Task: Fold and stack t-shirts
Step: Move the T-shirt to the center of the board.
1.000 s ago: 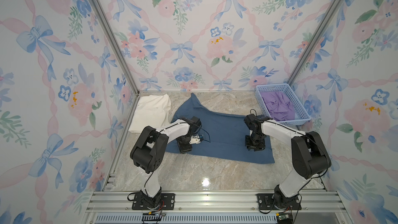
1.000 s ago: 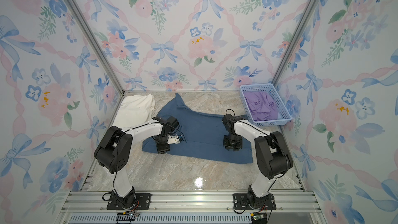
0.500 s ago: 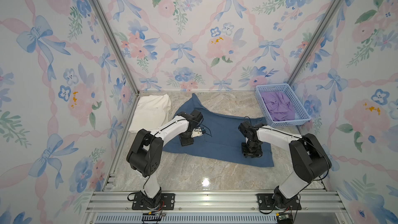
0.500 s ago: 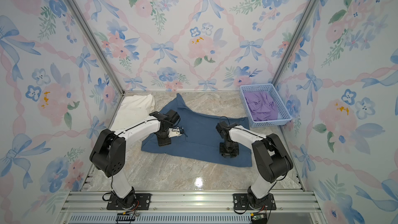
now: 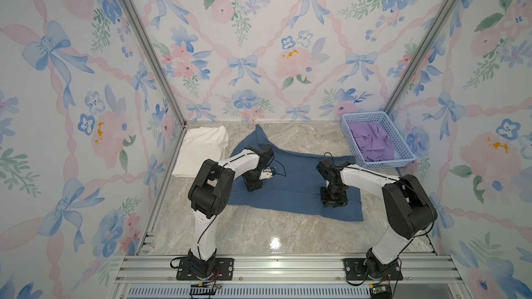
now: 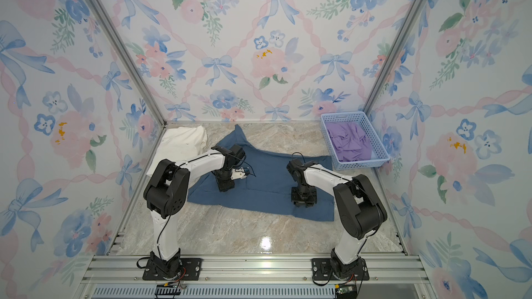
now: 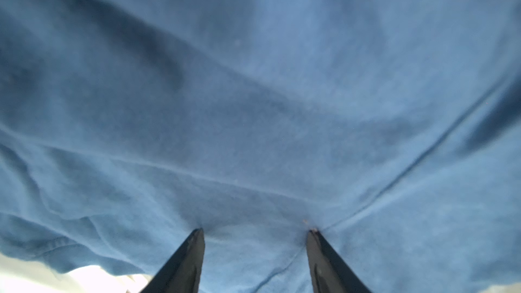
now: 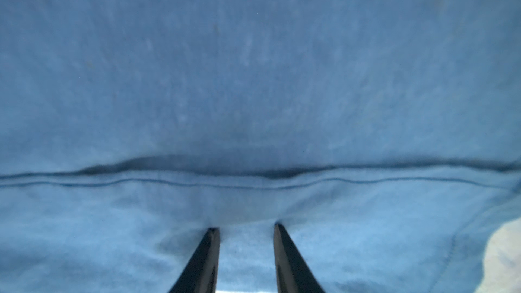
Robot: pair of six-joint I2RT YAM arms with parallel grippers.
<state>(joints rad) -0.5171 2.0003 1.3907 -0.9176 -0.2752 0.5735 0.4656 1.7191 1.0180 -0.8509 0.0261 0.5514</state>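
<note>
The left jaws stood spread, both tips dented into the dusty-blue t-shirt (image 7: 253,108) with a flat span of cloth between them and nothing yet pinched. The right jaws stood apart too, though narrower, their tips also pressed down onto that shirt (image 8: 253,80). So the cloth lay directly beneath both pairs, not off to a side. In both top views the blue t-shirt (image 5: 293,188) sprawled across the middle of the table (image 5: 273,228) with its long axis running left to right and one sleeve pointing to the far side. The left arm (image 5: 239,162) came down on its left part and the right arm (image 5: 365,176) on its near-right part, well apart along that axis. Judging by this, the coming move was a pinch by each pair where it stood, then a fold across the long axis. The cream-white t-shirt (image 5: 201,151), already a folded slab, lay at the far left just beside the blue one, nearer the left arm. A blue basket (image 5: 385,163) holding purple cloth (image 5: 371,142) sat at the far right. Only the right wrist view showed a stitched hem (image 8: 253,184) crossing just beyond the right tips. Only the left wrist view showed wrinkles and a diagonal seam (image 7: 423,153) near the left tips. The top views gave the layout but hid both jaw gaps.
</note>
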